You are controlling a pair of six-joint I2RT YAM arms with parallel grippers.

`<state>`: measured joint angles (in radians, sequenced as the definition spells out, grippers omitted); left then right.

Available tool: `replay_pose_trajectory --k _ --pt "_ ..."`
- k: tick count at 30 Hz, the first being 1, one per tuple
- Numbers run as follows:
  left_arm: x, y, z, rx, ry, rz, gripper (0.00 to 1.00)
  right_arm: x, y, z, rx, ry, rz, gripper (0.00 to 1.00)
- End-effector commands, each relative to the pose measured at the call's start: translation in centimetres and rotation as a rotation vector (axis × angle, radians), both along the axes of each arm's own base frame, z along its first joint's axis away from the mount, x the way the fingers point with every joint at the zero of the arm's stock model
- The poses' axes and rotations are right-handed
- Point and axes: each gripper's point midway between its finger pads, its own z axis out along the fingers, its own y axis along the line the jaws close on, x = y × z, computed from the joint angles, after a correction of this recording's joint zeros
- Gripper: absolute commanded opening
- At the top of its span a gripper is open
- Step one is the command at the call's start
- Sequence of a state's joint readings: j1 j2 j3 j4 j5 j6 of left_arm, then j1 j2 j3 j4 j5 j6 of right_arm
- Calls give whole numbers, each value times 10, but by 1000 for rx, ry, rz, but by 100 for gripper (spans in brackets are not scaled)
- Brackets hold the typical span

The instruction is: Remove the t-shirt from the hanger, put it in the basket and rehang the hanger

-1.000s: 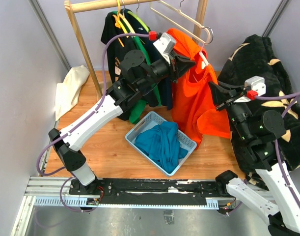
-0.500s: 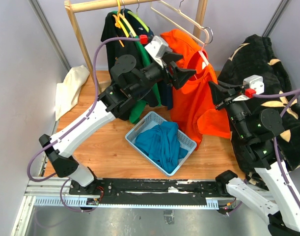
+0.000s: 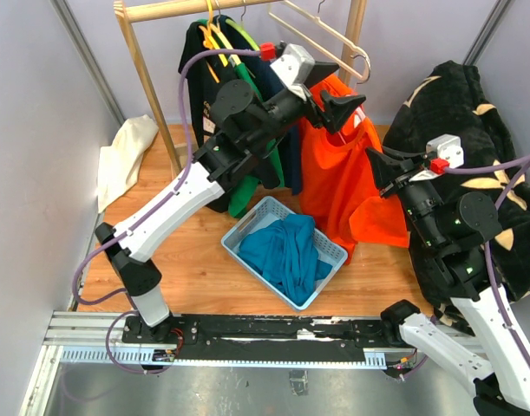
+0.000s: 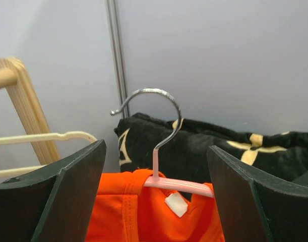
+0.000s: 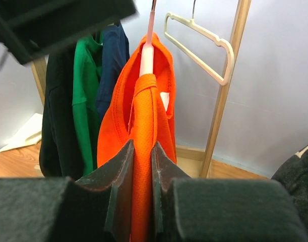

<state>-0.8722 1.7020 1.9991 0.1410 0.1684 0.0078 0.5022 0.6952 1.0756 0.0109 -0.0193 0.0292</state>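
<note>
the left arm reaches up across the wooden rack (image 3: 148, 80), and the left pincer (image 3: 346, 110) sits at the neck of the orange t-shirt (image 3: 338, 178), its jaws parted, just below the hanger's metal hook (image 3: 365, 62). the right pincer (image 3: 376, 165) presses into the shirt's right edge, tips together on the cloth. dark and green garments (image 3: 238, 165) hang on the rack behind the left arm. on the bench (image 3: 186, 260) a blue basket (image 3: 240, 236) holds a teal garment (image 3: 286, 247). a black patterned blanket (image 3: 468, 108) lies to the right.
</note>
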Motion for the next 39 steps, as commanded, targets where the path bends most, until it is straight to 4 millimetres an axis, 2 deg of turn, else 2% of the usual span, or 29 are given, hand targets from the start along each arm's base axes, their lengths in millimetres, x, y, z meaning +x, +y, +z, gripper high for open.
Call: replay_pose_trajectory --k 1,9,21,24,26,28,29,34,35,38,39 --pt "16 -12 -12 38 -15 38 85 -15 1 23 35 -81 37 1" --pt "23 -17 -20 58 0 47 75 -17 1 24 37 -87 45 1" --pt "23 -22 -29 91 20 30 43 -19 1 25 43 -88 50 1" --pt "23 -23 -30 98 22 29 32 -19 1 25 42 -88 49 1" --pt "22 -24 -30 102 21 24 20 -19 1 26 43 -89 49 1" --pt "22 -24 -27 101 21 23 4 -19 1 27 41 -89 49 1" --pt "22 -24 -26 100 22 23 1 -18 1 26 39 -88 48 1" --pt "19 -23 -22 84 28 8 1 -18 0 26 35 -85 46 1" --pt "19 -23 -21 80 30 11 1 -19 0 27 35 -84 44 5" --pt "22 -19 -18 59 40 30 1 -18 -2 24 26 -72 34 46" --pt "23 -17 -16 52 45 43 1 -19 -3 24 25 -70 31 57"
